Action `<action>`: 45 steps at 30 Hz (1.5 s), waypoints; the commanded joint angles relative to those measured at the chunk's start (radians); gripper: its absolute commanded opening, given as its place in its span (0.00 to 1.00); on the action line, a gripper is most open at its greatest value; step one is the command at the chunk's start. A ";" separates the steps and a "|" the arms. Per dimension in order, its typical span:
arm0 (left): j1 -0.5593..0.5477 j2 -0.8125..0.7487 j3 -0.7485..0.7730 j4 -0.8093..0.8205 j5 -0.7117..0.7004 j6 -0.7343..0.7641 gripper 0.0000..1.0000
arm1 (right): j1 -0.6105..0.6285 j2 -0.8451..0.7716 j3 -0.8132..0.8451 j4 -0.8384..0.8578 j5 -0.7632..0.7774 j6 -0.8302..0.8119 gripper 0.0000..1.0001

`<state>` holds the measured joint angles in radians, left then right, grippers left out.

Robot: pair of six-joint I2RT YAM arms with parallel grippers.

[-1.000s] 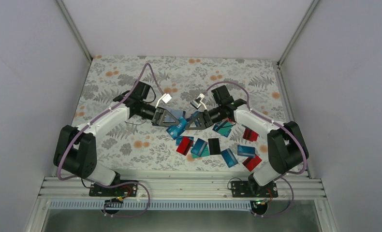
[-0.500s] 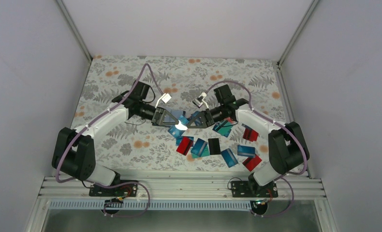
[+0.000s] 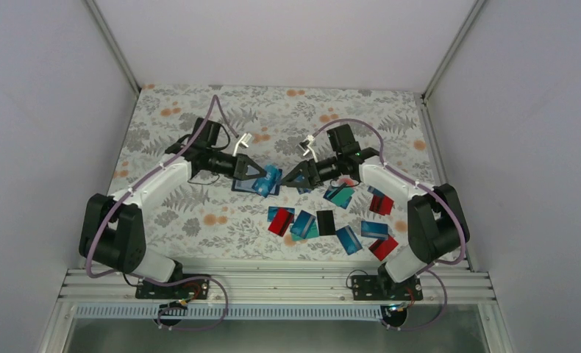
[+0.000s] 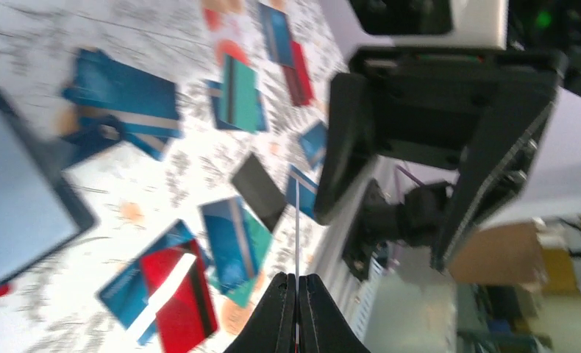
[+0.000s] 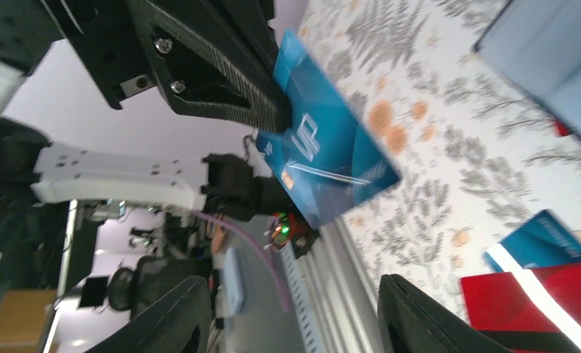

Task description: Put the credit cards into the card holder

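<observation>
The credit cards (image 3: 348,240) lie mostly loose on the surface (image 3: 170,125), to the right of the left end effector (image 3: 260,179) and on the near side of the right end effector (image 3: 290,181). They are thin flat rectangles, bright blue and teal, with a few red cards (image 3: 280,222) and one black card (image 3: 326,222). Several of them overlap each other. The surface is a sheet printed with grey ferns and orange flowers.

Just beside the left end effector lies the card holder (image 4: 19,213). It is squarish with a dark rim, and its face shines pale blue-grey in the left wrist view. I cannot tell if the end effector touches it.

One blue card (image 5: 324,165) is not on the surface. The left end effector is closed narrow on one edge of it and holds it up, tilted, with the pale print turned to the right wrist camera. In the left wrist view this card shows only as a thin line between the two pressed fingers (image 4: 280,316). The card stands between the two end effectors.

The right end effector faces it from the right, near the free end of the card but apart from it. Its two fingers (image 5: 412,316) are spread wide and grip nothing. A teal card (image 3: 340,195) lies on the surface near its right side.
</observation>
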<state>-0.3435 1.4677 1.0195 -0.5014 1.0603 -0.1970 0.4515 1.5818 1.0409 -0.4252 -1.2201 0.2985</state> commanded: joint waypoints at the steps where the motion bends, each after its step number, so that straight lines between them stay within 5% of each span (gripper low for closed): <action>1: 0.016 0.036 0.048 0.056 -0.247 -0.094 0.02 | -0.008 0.010 0.012 0.106 0.168 0.147 0.57; 15: 0.026 0.230 0.090 0.155 -0.495 -0.165 0.02 | 0.091 0.101 0.045 0.157 0.442 0.290 0.46; 33: 0.047 0.337 0.093 0.202 -0.507 -0.147 0.02 | 0.133 0.408 0.319 0.012 0.579 0.289 0.28; 45: 0.060 0.371 0.077 0.214 -0.502 -0.132 0.02 | 0.108 0.494 0.297 -0.029 0.627 0.253 0.18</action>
<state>-0.2882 1.8202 1.1069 -0.3183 0.5522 -0.3508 0.5655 2.0563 1.3468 -0.4309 -0.6239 0.5858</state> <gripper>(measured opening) 0.026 0.183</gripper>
